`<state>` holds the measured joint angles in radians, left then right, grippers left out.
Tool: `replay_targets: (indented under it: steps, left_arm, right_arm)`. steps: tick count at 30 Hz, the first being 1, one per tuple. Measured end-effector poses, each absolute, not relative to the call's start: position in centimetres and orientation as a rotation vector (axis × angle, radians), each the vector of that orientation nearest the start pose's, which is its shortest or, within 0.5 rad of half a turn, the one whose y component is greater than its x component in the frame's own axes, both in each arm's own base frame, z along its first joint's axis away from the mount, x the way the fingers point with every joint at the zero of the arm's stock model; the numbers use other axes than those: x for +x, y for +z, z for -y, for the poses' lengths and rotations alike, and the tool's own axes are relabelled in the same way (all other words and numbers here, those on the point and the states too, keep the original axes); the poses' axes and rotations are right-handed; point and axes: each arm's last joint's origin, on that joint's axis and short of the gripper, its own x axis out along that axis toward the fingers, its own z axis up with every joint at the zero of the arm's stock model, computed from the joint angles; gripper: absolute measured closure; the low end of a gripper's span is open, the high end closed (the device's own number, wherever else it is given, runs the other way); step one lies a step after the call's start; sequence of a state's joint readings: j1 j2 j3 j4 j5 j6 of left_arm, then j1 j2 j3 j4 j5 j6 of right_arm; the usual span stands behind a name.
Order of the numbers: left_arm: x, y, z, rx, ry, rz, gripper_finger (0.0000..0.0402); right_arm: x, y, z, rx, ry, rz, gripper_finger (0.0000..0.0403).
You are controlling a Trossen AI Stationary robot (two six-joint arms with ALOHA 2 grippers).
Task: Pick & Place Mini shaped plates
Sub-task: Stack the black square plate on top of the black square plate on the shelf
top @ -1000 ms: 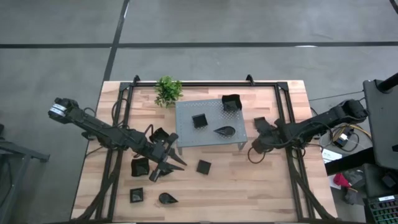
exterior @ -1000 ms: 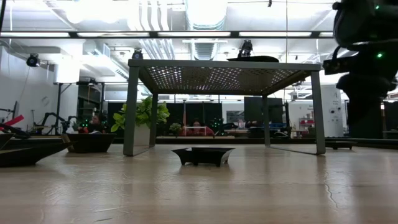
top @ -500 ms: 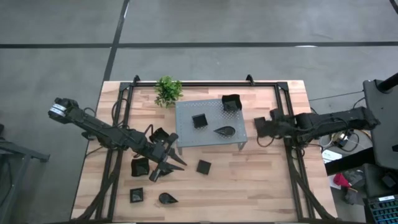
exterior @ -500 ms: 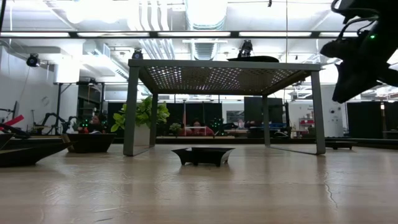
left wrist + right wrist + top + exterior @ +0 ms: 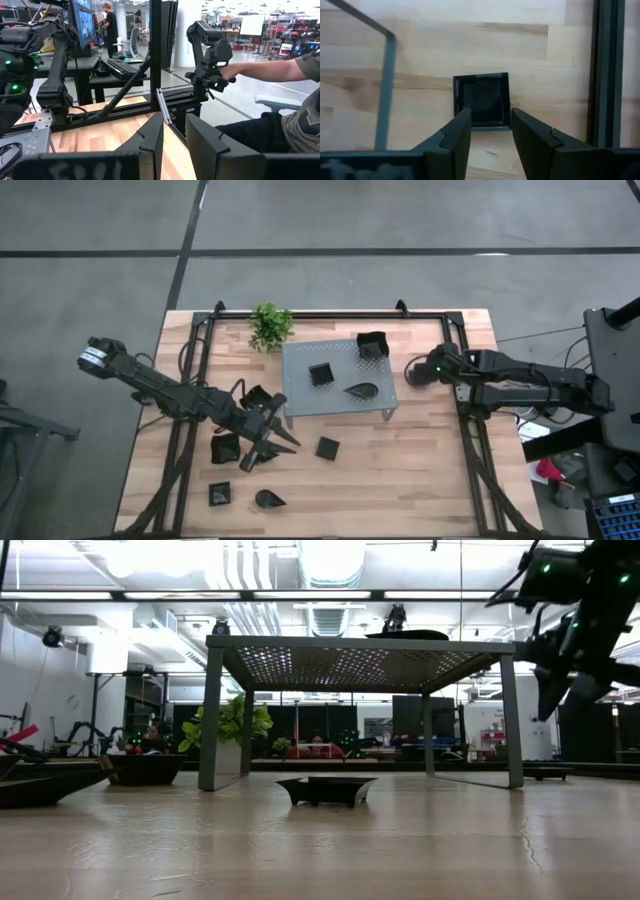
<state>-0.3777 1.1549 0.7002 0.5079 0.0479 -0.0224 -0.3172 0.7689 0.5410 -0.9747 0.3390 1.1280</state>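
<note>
Small glossy black plates are scattered about. Three sit on the grey perforated stand (image 5: 335, 378): a square one (image 5: 320, 373), a teardrop (image 5: 361, 390) and a larger square (image 5: 372, 345). Others rest flat on the wood, among them a square (image 5: 327, 447), a teardrop (image 5: 268, 500) and two squares (image 5: 225, 447) (image 5: 220, 494). My right gripper (image 5: 413, 371) hovers open, pointing down over a square plate (image 5: 481, 100) beside the stand's right end, without touching it. My left gripper (image 5: 272, 442) is open and holds nothing, left of the stand's near leg.
A small green potted plant (image 5: 270, 325) stands at the far edge, left of the stand. Black frame rails (image 5: 468, 430) run along both sides of the table. Bare wood lies near the front right. A person's arm (image 5: 260, 70) shows in the room beyond the table.
My right gripper has swung toward the table's far edge and risen, going from the wood near the stand's near right corner to a spot above the square plate by the stand's right end. The left arm and all plates have kept still.
</note>
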Motion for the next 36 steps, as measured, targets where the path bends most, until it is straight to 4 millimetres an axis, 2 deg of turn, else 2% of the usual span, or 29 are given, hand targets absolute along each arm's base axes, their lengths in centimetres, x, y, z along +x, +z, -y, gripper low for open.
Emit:
replay_targets:
  steps: [5, 11, 18, 26, 36]
  left_arm:
    - [23.8, 29.7, 9.6, -0.034, -0.426, 0.052, 0.0323]
    - [23.8, 29.8, 9.6, -0.038, -0.426, 0.064, 0.0323]
    - [23.8, 29.8, 9.6, -0.045, -0.427, 0.062, 0.0323]
    - [23.8, 29.8, 9.6, -0.045, -0.426, 0.061, 0.0323]
    - [23.8, 29.8, 9.6, -0.046, -0.427, 0.060, 0.0323]
  right_arm:
    - [11.0, 18.4, 5.6, 0.979, -1.223, -0.829, 0.0249]
    - [11.0, 16.4, 6.5, 0.976, -1.279, -0.919, 0.0257]
    - [12.3, 16.0, 7.6, 0.968, -1.219, -0.842, 0.0273]
    - [12.2, 14.4, 8.5, 0.968, -1.264, -0.948, 0.0277]
    - [13.0, 13.6, 9.2, 0.962, -1.226, -0.959, 0.0287]
